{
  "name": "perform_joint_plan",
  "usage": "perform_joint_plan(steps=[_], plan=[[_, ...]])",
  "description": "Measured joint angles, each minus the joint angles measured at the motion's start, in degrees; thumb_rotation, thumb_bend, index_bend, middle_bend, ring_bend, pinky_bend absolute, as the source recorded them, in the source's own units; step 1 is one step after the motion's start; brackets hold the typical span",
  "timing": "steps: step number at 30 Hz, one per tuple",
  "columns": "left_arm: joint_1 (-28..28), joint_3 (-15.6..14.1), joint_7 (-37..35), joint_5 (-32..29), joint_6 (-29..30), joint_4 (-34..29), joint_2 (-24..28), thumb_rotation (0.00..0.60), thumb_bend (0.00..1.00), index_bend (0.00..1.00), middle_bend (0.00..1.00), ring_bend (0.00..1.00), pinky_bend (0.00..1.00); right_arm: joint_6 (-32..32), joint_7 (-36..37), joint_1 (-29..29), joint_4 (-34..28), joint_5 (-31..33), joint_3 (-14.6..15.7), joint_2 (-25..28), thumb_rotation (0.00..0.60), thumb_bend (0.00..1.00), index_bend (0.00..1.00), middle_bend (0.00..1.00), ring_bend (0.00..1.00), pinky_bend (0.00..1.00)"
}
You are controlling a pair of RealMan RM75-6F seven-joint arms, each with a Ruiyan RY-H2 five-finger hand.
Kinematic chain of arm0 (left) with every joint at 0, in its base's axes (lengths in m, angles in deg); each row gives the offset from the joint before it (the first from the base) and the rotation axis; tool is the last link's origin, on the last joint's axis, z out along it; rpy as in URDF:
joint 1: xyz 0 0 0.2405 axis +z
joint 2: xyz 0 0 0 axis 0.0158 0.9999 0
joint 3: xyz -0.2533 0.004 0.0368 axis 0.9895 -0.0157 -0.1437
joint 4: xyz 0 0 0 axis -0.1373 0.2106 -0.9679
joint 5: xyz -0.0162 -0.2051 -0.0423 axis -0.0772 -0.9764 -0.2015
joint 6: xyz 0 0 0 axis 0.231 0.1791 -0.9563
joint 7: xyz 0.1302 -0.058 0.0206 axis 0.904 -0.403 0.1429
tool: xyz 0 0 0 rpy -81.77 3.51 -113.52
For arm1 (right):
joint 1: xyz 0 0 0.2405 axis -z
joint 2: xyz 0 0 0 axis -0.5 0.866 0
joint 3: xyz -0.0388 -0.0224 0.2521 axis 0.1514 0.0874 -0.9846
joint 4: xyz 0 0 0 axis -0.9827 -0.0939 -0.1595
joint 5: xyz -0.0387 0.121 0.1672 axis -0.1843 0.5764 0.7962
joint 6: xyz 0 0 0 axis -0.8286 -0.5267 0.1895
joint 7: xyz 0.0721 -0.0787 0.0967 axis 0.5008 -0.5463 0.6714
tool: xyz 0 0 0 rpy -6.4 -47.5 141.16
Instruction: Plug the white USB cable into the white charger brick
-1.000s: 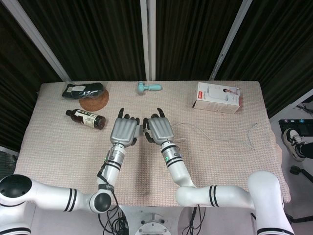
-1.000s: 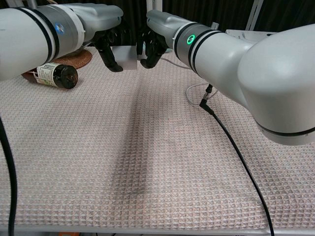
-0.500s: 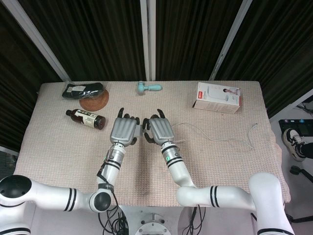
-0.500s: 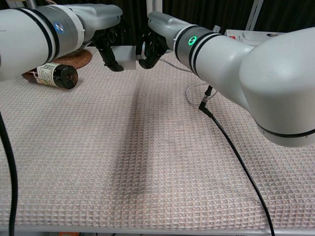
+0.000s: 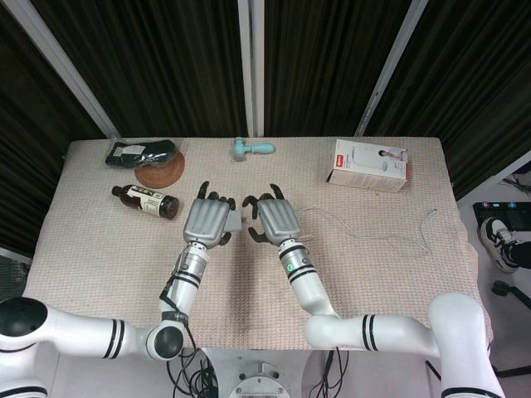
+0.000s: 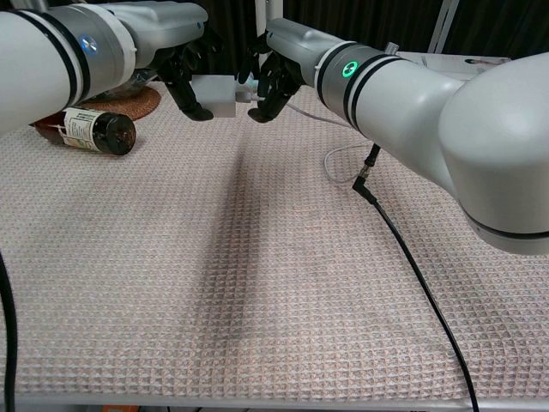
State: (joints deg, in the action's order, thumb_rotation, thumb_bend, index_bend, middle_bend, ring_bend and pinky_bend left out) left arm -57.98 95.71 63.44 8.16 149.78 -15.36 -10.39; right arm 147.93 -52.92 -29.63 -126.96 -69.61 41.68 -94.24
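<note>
Between robot hands [image 6: 227, 77]: charger brick [image 6: 216, 93], cable [image 5: 365, 236].

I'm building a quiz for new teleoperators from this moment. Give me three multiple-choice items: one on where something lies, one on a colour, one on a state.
1. Where does the brown bottle lie?
A. beside the round coaster
B. on the white box
C. near the table's front edge

2. What colour is the charger brick?
A. black
B. white
C. teal

3. What is the left hand doing?
A. resting flat on the cloth
B. holding the bottle
C. holding the charger brick above the table

Answers:
1 A: the bottle lies just in front of the coaster.
2 B: the chest view shows it white.
3 C: its fingers grip the brick, facing the right hand.
</note>
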Motion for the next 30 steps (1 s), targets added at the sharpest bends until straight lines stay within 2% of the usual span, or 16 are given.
perform_joint_plan(steps=[10, 30], plan=[[-0.11, 0.00, 0.13, 0.24, 0.04, -0.39, 0.21, 0.600, 0.25, 0.45, 0.45, 0.23, 0.03, 0.25, 0.25, 0.20, 0.08, -0.57, -0.20, -0.07, 0.600, 0.31, 0.52, 0.50, 0.26, 0.00], [-0.74, -0.02, 0.60, -0.12, -0.19, 0.28, -0.59, 0.600, 0.25, 0.45, 0.45, 0.23, 0.03, 0.05, 0.47, -0.21, 1.81, -0.99, -0.68, -1.82, 0.600, 0.33, 0.57, 0.52, 0.27, 0.00]])
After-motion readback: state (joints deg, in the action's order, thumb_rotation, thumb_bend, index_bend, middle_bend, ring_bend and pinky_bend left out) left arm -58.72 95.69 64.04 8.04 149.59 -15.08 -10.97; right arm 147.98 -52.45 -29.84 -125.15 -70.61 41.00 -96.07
